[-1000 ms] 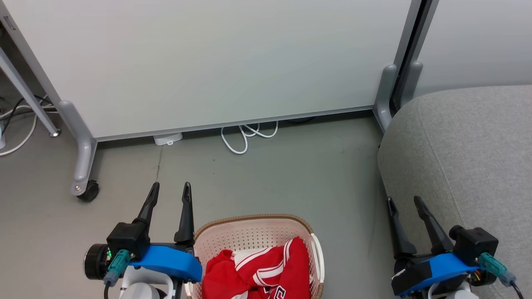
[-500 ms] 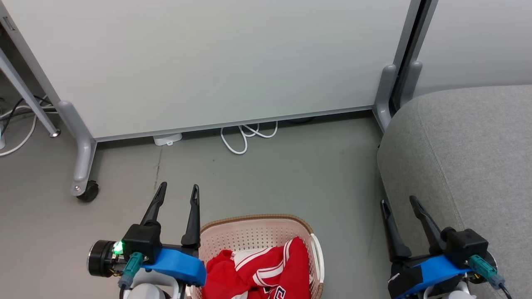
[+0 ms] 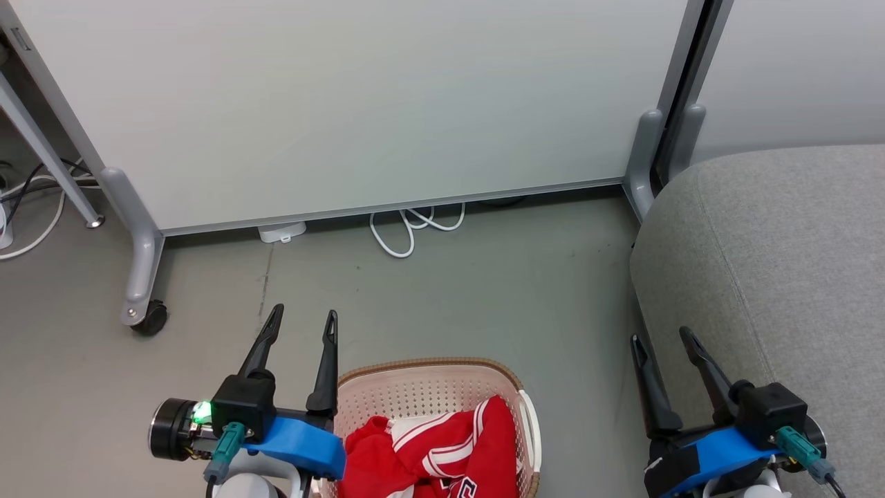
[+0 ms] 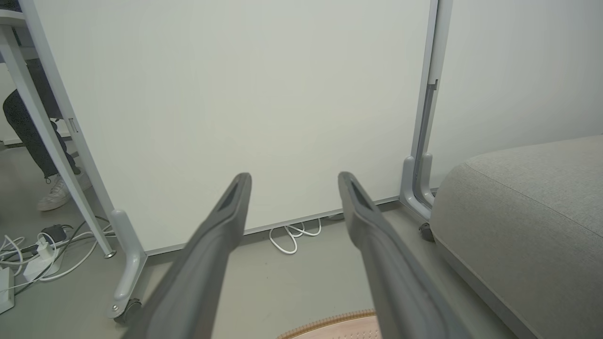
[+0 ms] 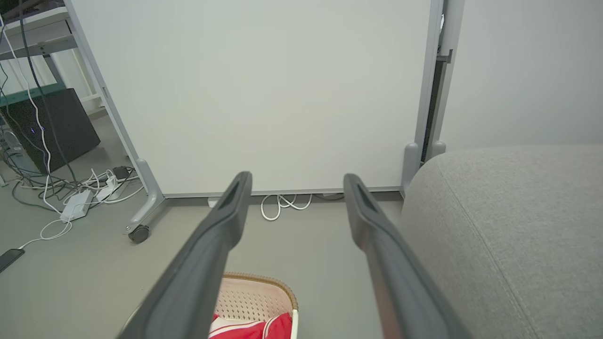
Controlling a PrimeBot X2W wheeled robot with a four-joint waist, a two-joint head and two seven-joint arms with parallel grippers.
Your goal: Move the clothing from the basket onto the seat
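The left end effector (image 3: 305, 311) stands wide open and empty. The basket (image 3: 429, 362) sits just to its right, with the red clothing (image 3: 442, 453) heaped inside. The right end effector (image 3: 659, 335), equally spread and holding nothing, hovers at the edge of the seat (image 3: 781, 263), which extends to its right.

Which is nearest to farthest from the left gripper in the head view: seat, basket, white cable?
1. basket, just right of the left gripper
2. white cable, ahead, at the foot of the panel
3. seat, far right
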